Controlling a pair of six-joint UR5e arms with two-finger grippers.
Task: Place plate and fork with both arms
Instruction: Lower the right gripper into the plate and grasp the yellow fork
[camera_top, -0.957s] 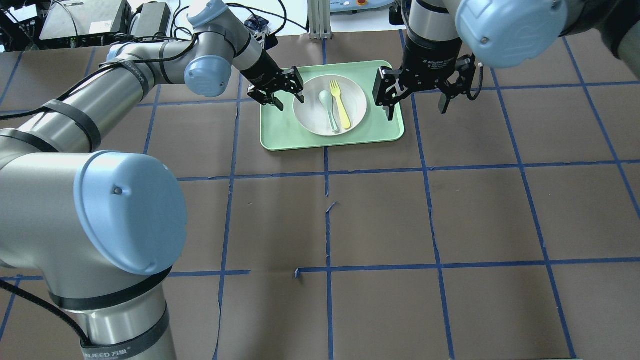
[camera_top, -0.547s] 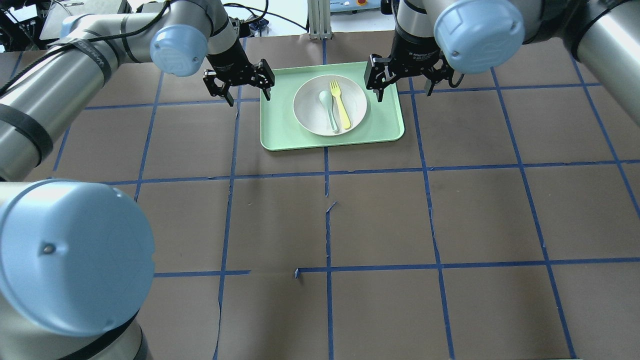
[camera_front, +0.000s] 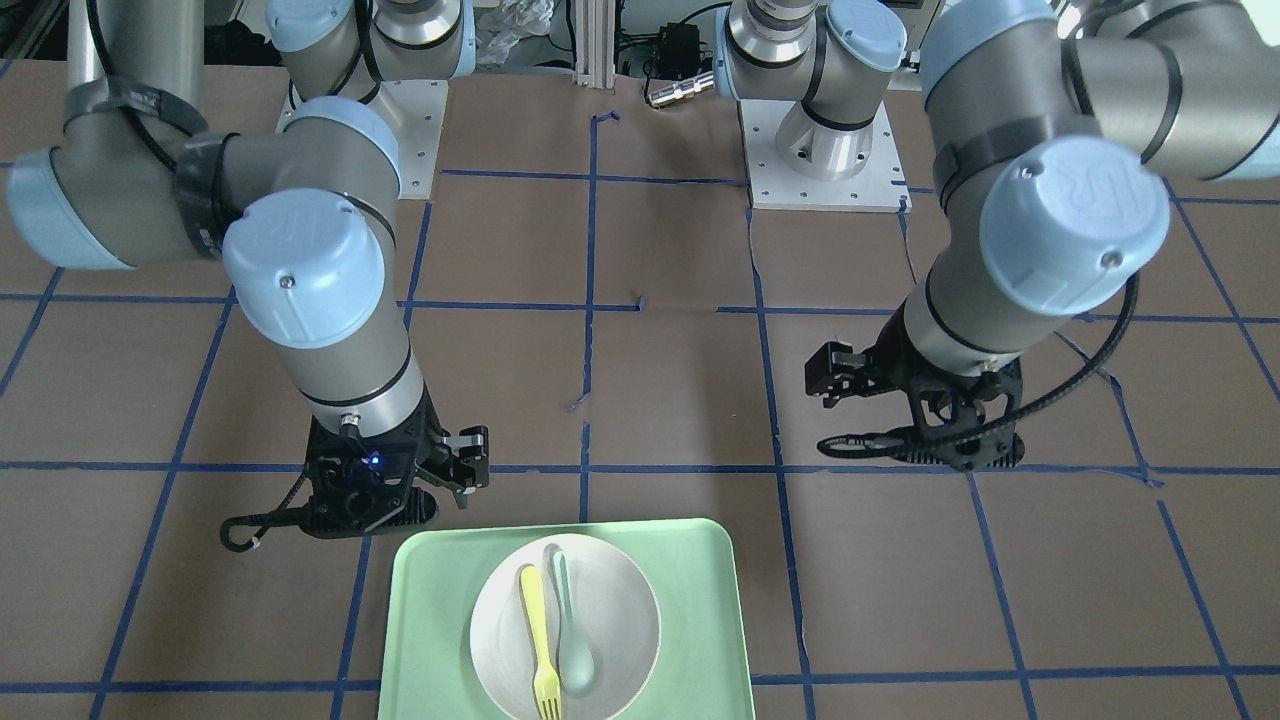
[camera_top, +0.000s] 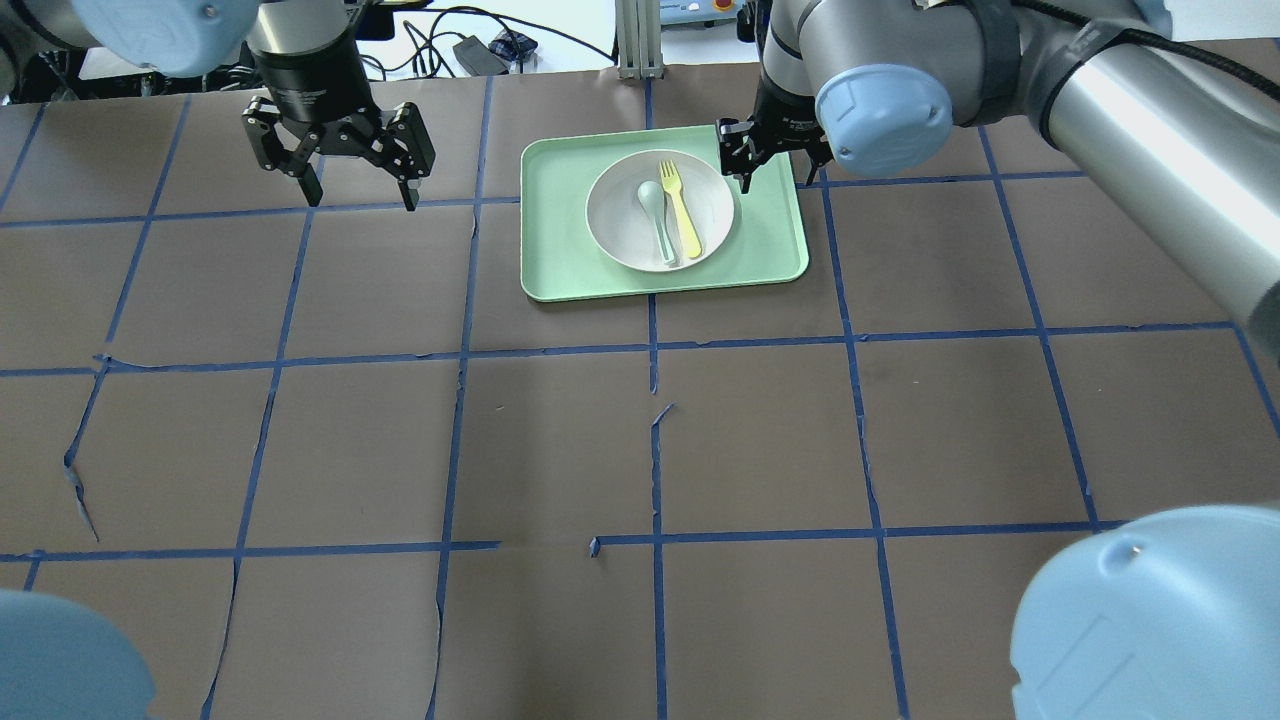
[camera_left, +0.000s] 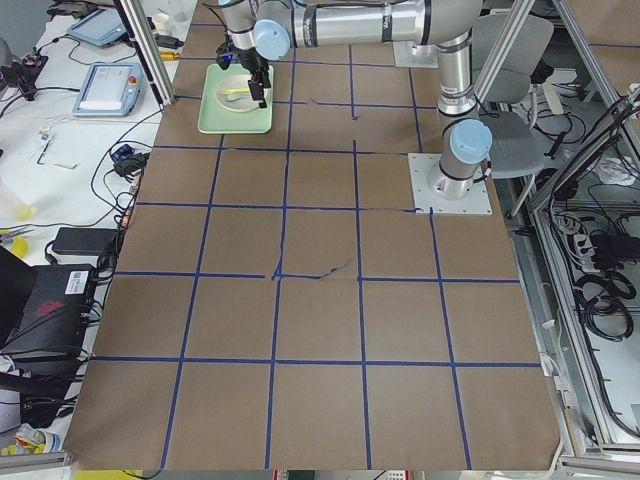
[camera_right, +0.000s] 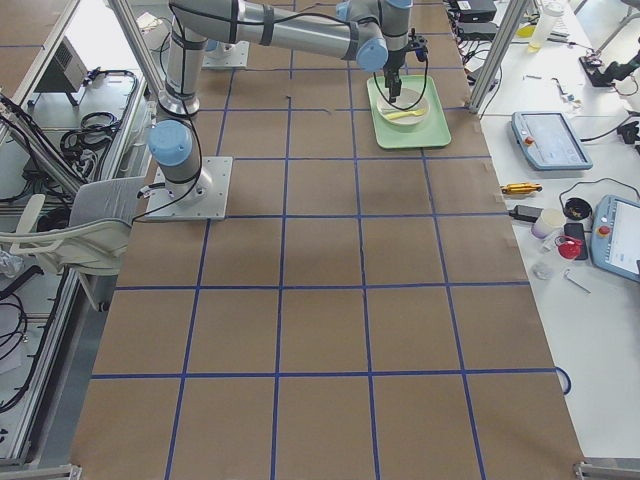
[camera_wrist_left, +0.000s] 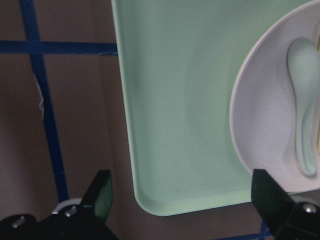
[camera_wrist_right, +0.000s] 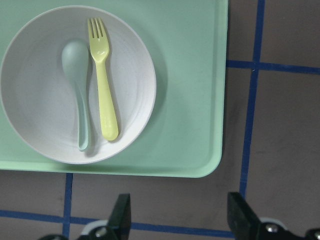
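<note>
Left gripper (camera_top: 362, 190) spread wide, empty, has swung well clear of rectangular light-green plastic tray (camera_top: 560, 262) | right gripper (camera_wrist_right: 180, 217) likewise spread, near tray's right edge | round off-white plate (camera_top: 618, 226) in tray, slim pale-yellow plastic fork (camera_top: 684, 215) on it | placement looks done

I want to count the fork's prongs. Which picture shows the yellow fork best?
The right wrist camera: the fork lies whole and sharp on the plate. Overhead and front views show it smaller; side views, a speck; left wrist, a sliver.
</note>
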